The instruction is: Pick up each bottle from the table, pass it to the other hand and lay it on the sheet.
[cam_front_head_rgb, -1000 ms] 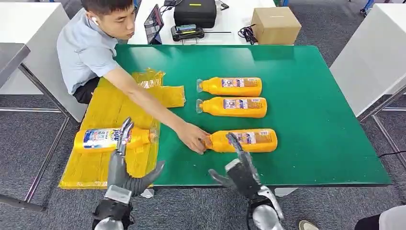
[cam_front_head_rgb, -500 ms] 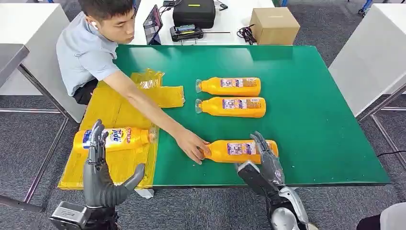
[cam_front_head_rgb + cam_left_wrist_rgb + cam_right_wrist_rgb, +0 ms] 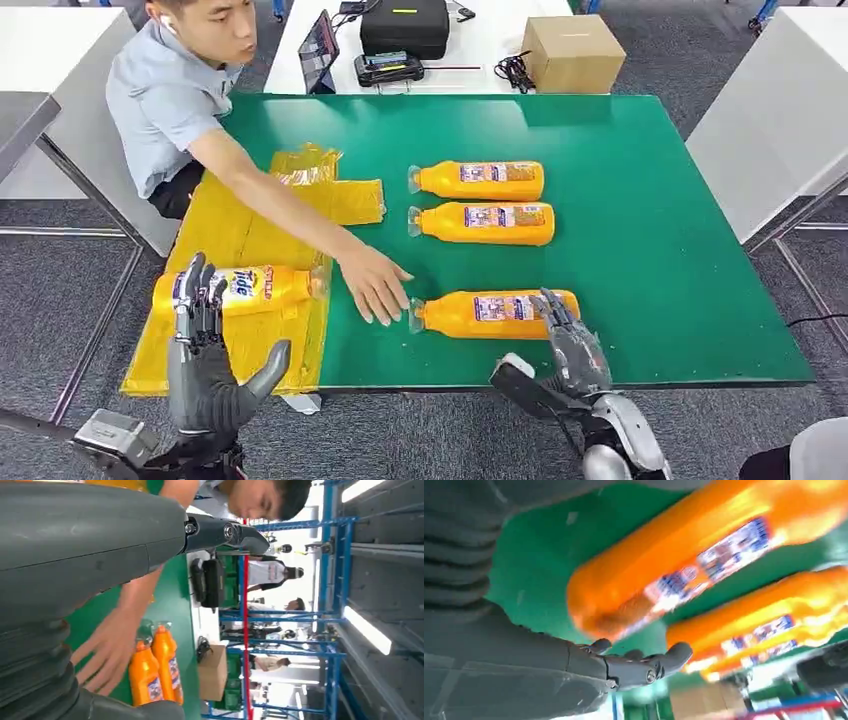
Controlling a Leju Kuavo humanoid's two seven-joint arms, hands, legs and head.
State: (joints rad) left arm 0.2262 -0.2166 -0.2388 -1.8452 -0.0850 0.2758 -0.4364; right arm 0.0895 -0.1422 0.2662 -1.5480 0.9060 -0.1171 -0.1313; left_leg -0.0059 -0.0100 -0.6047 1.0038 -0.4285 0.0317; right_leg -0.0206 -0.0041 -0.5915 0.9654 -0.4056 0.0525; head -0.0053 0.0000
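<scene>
From my remote seat I see the green table (image 3: 650, 200) running past the head view's frame only at its legs, while the yellow sheet (image 3: 230, 240) drapes over its left edge, partly covered by a person's arm (image 3: 270, 200). Three orange bottles lie lengthwise across the table, caps toward the sheet: the far bottle (image 3: 478, 180), the middle bottle (image 3: 483, 223) and the near bottle (image 3: 495, 313). A fourth, the labelled bottle (image 3: 235, 290), rests on the sheet with its cap toward the table's centre. The person's hand (image 3: 375, 283) lies flat just beside the near bottle's cap. My right hand (image 3: 572, 345) sits at that bottle's base, fingers apart; the blurred right wrist view suggests they perhaps graze it without gripping. My left hand (image 3: 205, 360) hangs spread in front of the sheet, holding nothing, its fingertips overlapping the labelled bottle's base.
</scene>
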